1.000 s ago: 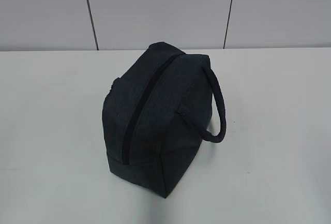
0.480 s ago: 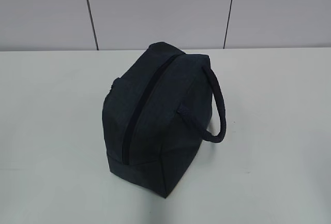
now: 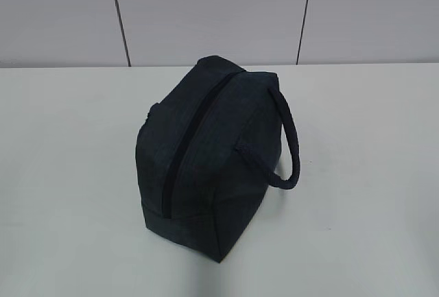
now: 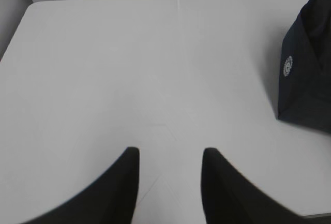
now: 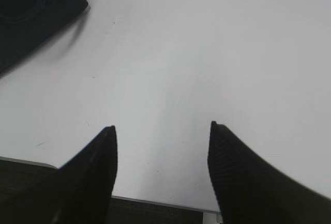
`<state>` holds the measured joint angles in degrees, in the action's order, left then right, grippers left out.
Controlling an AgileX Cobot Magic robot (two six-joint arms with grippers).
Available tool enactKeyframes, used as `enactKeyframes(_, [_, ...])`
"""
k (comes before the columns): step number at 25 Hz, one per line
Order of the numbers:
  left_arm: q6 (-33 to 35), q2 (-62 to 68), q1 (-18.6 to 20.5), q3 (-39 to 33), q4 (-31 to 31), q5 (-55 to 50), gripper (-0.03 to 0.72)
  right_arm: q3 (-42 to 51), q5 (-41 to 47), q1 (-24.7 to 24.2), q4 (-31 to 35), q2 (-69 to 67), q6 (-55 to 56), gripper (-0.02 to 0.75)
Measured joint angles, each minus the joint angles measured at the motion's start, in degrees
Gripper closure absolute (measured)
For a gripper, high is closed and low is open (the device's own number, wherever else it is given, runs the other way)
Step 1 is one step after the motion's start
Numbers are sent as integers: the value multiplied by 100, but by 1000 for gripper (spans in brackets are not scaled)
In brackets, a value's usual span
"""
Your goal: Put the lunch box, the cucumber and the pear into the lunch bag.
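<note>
Lunch bag [image 3: 206, 153] sits at the middle of the exterior frame on the white table [image 3: 357, 173], its dark navy fabric boxy and its black zipper [image 3: 188, 139] running closed along the top from the upper middle down toward the lower left. Its looped strap handle [image 3: 288, 146] arcs out on the right side of the bag and curves back into its side. Behind the table, along the top of the frame, stands a pale panelled wall [image 3: 206, 9] with 2 dark vertical seams.

In the left wrist view the left gripper [image 4: 169, 154] shows at the bottom of the frame, its 2 dark jaws parted with only bare table between them, grasping nothing. The lunch bag [image 4: 305, 79] fills the right edge of that frame, well apart from the jaws, with a small round white label [image 4: 288, 66] on its side.

In the right wrist view the right gripper [image 5: 162, 128] also shows at the bottom of the frame, jaws spread wider and released over bare table. A corner of the lunch bag [image 5: 36, 12] lies in the upper left of that frame, well apart from the jaws.

Lunch box, cucumber and pear show in none of the 3 views.
</note>
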<state>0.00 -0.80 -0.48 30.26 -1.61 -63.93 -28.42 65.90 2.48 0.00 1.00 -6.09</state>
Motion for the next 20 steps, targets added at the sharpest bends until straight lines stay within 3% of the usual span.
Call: enactKeyframes(20, [0,0,0,0,0,0,447,0,0,0,0,0,0,294])
